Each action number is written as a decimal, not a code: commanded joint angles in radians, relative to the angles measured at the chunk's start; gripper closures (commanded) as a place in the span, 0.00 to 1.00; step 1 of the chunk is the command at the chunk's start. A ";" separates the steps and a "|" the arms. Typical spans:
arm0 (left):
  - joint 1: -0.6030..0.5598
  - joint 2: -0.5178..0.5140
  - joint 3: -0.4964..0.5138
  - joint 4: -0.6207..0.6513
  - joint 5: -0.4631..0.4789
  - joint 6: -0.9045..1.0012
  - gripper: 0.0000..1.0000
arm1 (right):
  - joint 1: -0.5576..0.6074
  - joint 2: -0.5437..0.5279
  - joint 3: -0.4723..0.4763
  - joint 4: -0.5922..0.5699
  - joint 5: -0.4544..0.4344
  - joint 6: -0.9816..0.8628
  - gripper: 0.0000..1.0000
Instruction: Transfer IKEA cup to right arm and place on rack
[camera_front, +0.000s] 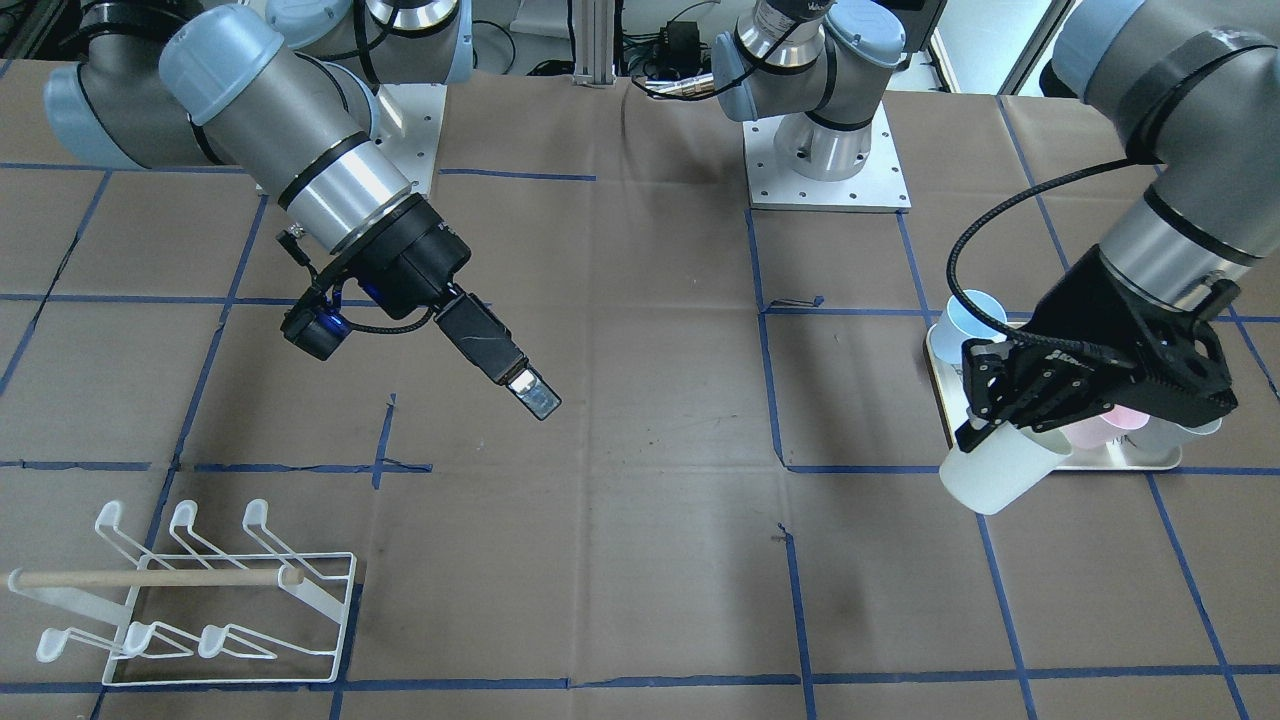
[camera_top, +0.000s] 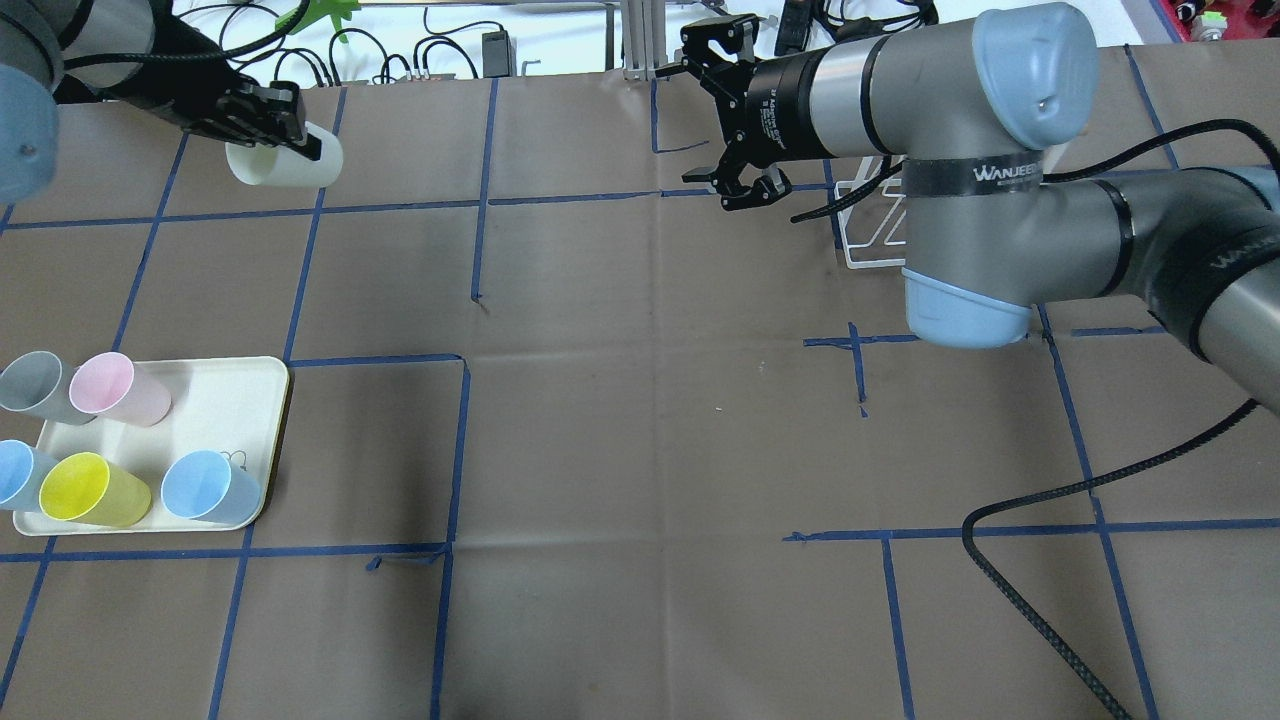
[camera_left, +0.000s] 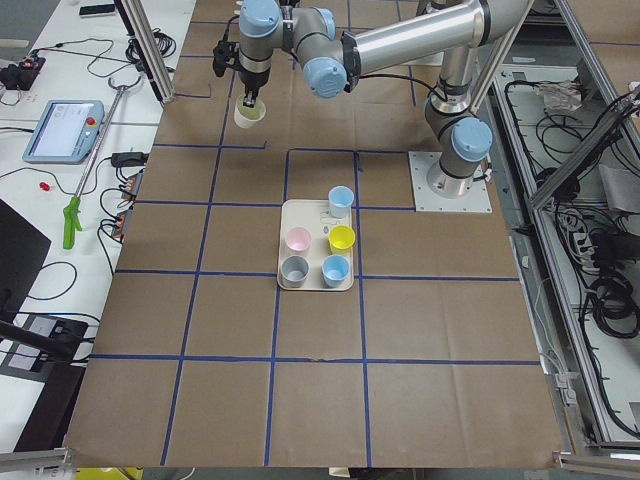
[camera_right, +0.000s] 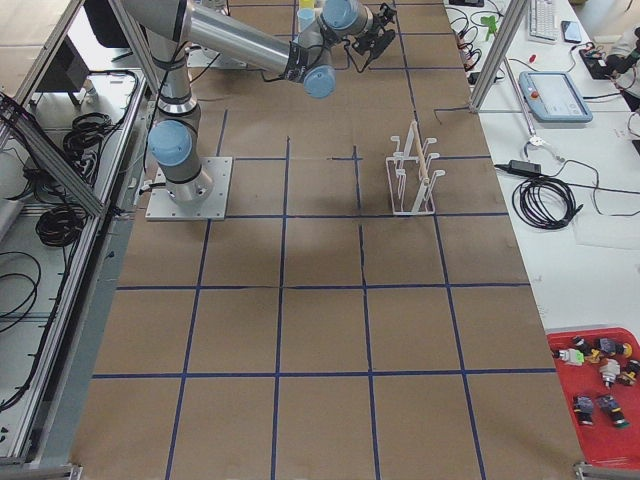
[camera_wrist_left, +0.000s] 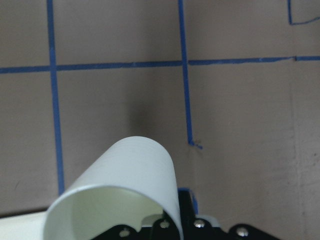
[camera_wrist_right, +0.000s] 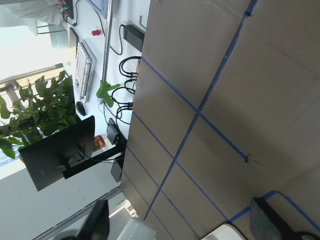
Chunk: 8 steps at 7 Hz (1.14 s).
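Observation:
A pale whitish IKEA cup (camera_top: 282, 165) is gripped at its rim by my left gripper (camera_top: 285, 118), lying on its side above the table's far left part. It also shows in the front view (camera_front: 1000, 472) and the left wrist view (camera_wrist_left: 122, 192). My right gripper (camera_top: 694, 120) is open and empty, held above the far middle of the table, well apart from the cup. It shows edge-on in the front view (camera_front: 533, 395). The white wire rack (camera_front: 190, 600) with a wooden dowel stands on the right side, partly hidden behind the right arm in the overhead view (camera_top: 868, 240).
A cream tray (camera_top: 250, 385) on the near left holds a grey cup (camera_top: 30, 382), a pink cup (camera_top: 110, 385), a yellow cup (camera_top: 90, 490) and two blue cups (camera_top: 208, 488). Blue tape lines cross the brown table cover. A braided black cable (camera_top: 1040, 620) trails on the near right.

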 joint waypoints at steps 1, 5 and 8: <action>-0.075 0.034 -0.186 0.369 -0.152 0.000 1.00 | 0.000 0.055 0.023 -0.236 0.031 0.074 0.00; -0.087 0.002 -0.467 0.972 -0.478 -0.010 1.00 | 0.021 0.035 0.073 -0.237 0.029 0.292 0.00; -0.152 -0.096 -0.477 1.173 -0.478 -0.062 1.00 | 0.029 0.046 0.151 -0.510 -0.038 0.256 0.02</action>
